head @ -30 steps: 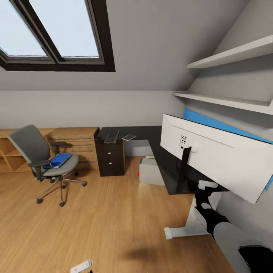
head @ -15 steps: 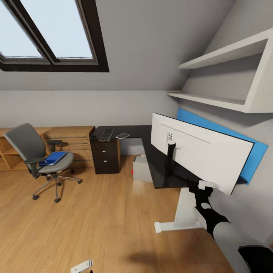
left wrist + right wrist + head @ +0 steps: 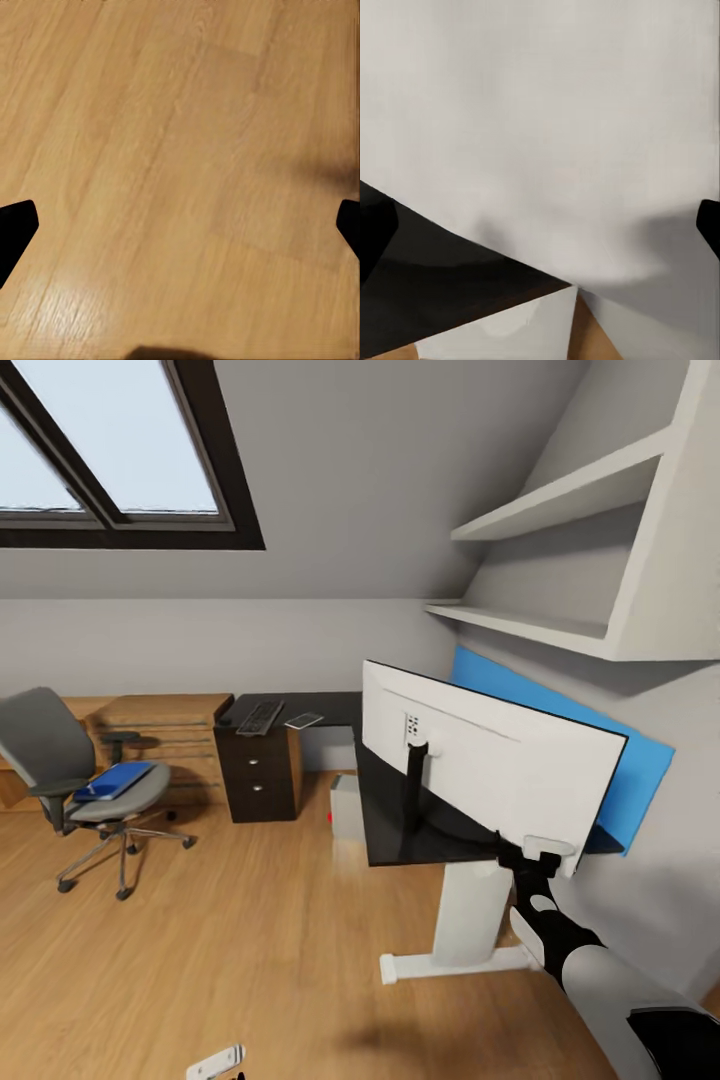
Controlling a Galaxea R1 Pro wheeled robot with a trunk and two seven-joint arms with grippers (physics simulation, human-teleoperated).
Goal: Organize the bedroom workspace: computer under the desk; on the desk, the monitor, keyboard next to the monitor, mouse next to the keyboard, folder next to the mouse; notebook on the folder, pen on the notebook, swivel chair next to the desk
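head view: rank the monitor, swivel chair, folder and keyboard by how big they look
1. monitor, largest, though it stands nearest the camera, which inflates it.
2. swivel chair.
3. folder on the chair seat.
4. keyboard on the far end of the desk; close to the folder in apparent size, so this order is unsure.

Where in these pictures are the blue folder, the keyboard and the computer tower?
folder [image 3: 112,780], head view, middle of its blue cover, on the chair seat.
keyboard [image 3: 260,716], head view, middle of its keys.
computer [image 3: 345,808], head view, its grey side, under the desk.
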